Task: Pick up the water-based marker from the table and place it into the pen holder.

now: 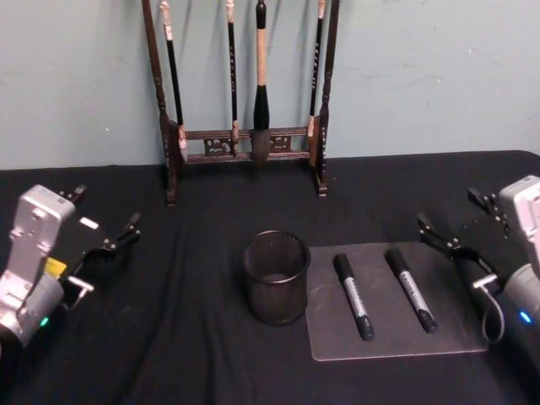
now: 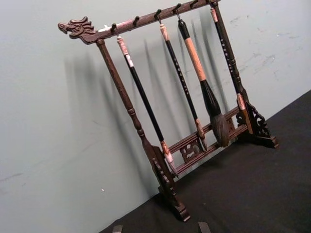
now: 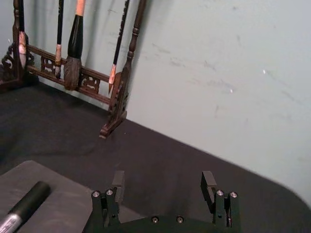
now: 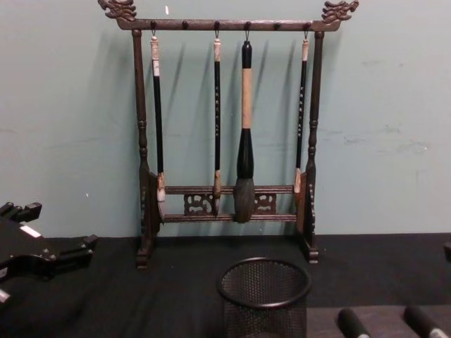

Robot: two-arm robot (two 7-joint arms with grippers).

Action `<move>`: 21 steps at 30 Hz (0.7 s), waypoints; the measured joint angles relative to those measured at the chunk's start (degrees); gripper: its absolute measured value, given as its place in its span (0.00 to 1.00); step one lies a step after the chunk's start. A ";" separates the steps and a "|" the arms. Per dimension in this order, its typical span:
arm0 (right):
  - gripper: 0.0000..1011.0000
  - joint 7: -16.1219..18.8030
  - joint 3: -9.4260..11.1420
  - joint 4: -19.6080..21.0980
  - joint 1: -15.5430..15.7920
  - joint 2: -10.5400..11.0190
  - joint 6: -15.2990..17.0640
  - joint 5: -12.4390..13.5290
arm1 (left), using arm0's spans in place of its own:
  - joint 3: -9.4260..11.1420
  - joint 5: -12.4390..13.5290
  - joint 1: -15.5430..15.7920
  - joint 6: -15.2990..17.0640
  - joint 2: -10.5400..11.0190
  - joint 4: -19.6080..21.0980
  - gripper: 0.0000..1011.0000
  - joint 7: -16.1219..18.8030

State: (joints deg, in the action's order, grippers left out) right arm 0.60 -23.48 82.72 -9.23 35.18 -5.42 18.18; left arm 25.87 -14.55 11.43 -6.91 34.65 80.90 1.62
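Two black markers with grey labels lie side by side on a grey mat [image 1: 456, 329]: one marker [image 1: 353, 296] nearer the pen holder, the other marker [image 1: 411, 288] to its right. The pen holder [image 1: 276, 277], a round black mesh cup, stands upright just left of the mat; it also rises at the bottom of the chest view [image 4: 264, 294]. My right gripper [image 1: 451, 213] hovers open at the mat's far right edge, empty. In its wrist view the right gripper [image 3: 163, 182] has one marker [image 3: 24, 206] off to one side. My left gripper [image 1: 105, 213] is open and empty at the table's left.
A tall dark wooden brush rack [image 1: 245, 143] hung with several calligraphy brushes stands at the back centre against the green wall. A black cloth [image 1: 169, 354] covers the table. The table's right rear corner curves away behind the right arm.
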 joint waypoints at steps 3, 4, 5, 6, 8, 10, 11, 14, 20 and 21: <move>0.99 1.70 1.69 1.44 1.63 0.30 1.33 2.84 | 0.00 0.00 0.00 0.00 0.00 0.00 1.00 0.00; 0.99 2.05 2.04 1.77 1.99 0.33 1.65 3.45 | -0.01 0.00 0.01 0.00 0.00 0.00 1.00 0.00; 0.99 2.72 2.67 2.37 2.60 0.34 2.29 4.43 | -0.01 0.00 0.00 0.00 0.00 0.00 1.00 0.00; 0.99 3.04 2.97 2.60 2.83 0.33 2.64 4.96 | 0.00 0.00 0.00 0.00 0.00 0.00 1.00 0.00; 0.99 3.84 3.45 3.02 3.23 0.32 3.22 5.80 | -0.01 0.00 0.00 0.00 0.00 0.00 1.00 0.00; 0.99 4.74 3.86 3.44 3.64 0.21 3.87 6.48 | 0.00 0.00 0.00 0.00 0.00 0.00 1.00 0.00; 0.99 5.38 4.00 3.59 3.79 0.11 4.23 6.76 | 0.00 0.00 0.00 0.00 0.00 0.00 1.00 0.00; 0.99 6.29 4.08 3.67 3.87 -0.21 4.75 6.81 | 0.00 0.00 0.00 0.00 0.00 0.00 1.00 0.00; 0.99 7.17 3.46 2.79 3.40 -1.19 5.18 5.41 | 0.00 0.00 0.00 0.00 0.00 0.00 1.00 0.00; 0.99 7.20 3.09 2.19 3.14 -1.60 5.14 4.63 | 0.00 0.00 0.00 0.00 0.00 0.00 1.00 0.00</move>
State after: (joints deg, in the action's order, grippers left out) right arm 7.80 -20.39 84.91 -6.09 33.59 -0.29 22.81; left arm 25.86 -14.55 11.43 -6.91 34.65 80.90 1.62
